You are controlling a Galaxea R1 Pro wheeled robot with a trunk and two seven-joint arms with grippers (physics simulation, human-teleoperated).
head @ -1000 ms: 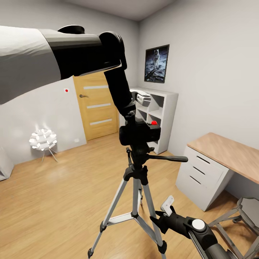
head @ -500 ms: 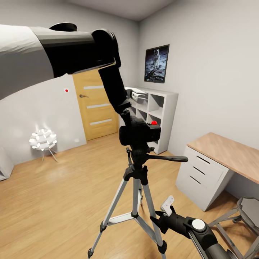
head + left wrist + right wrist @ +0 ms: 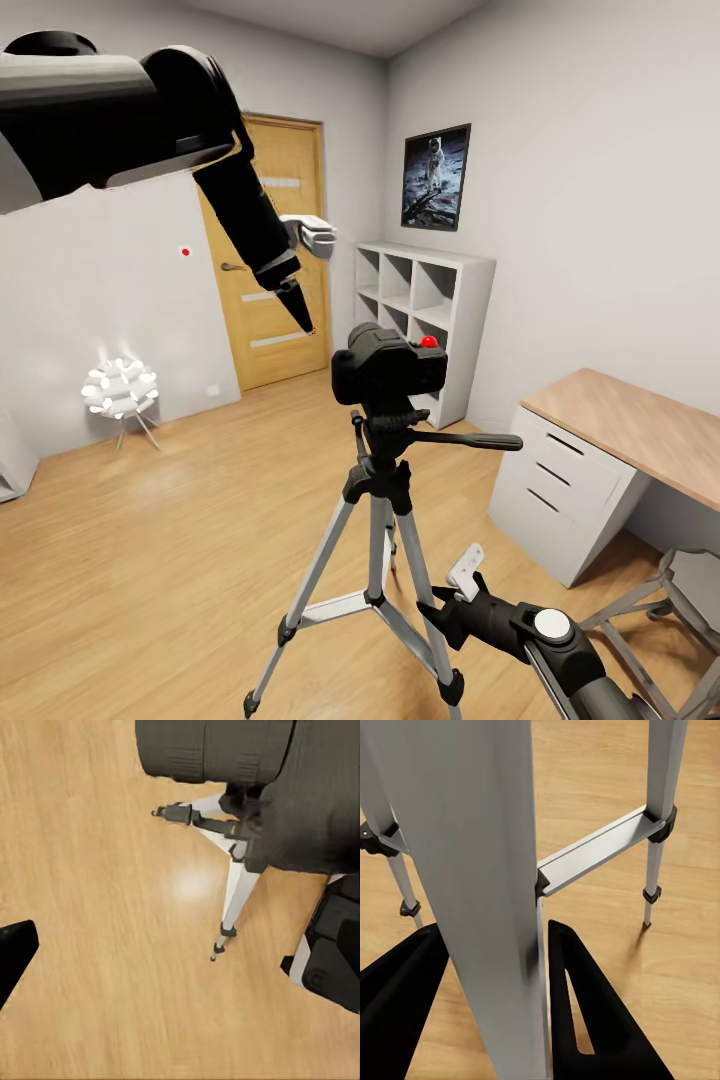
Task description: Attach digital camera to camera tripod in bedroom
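**Camera seated on the tripod head, left arm clear of it, right gripper straddling a leg**

At the left of the head view the left gripper (image 3: 297,310) hangs in front of the wooden door (image 3: 270,250), up and to the left of the camera and apart from it; whether its fingers are spread or pressed together I cannot tell, though they hold nothing; in its wrist view one dark fingertip (image 3: 13,954) juts in over the light wood floor (image 3: 97,907).

In the middle, the digital camera (image 3: 388,368) sits upright on the black head of the camera tripod (image 3: 385,520), red button on top, the pan handle pointing right toward the desk (image 3: 640,425); the attachment looks done or very nearly so. By its chunky body the camera is probably rigid and fairly dense, with a lens best left untouched; any further hold belongs across the body's flanks. The tripod is judged light, stiff and top-heavy now, so a sideways knock at the head could tip it.

Low at the right, the right gripper (image 3: 462,578) is beside a silver leg; its wrist view shows the fingers (image 3: 585,1012) spread on either side of that leg (image 3: 487,892), seemingly not clamping it. Smooth metal would be slippery; a firmer hold would be near the brace joint (image 3: 542,879).
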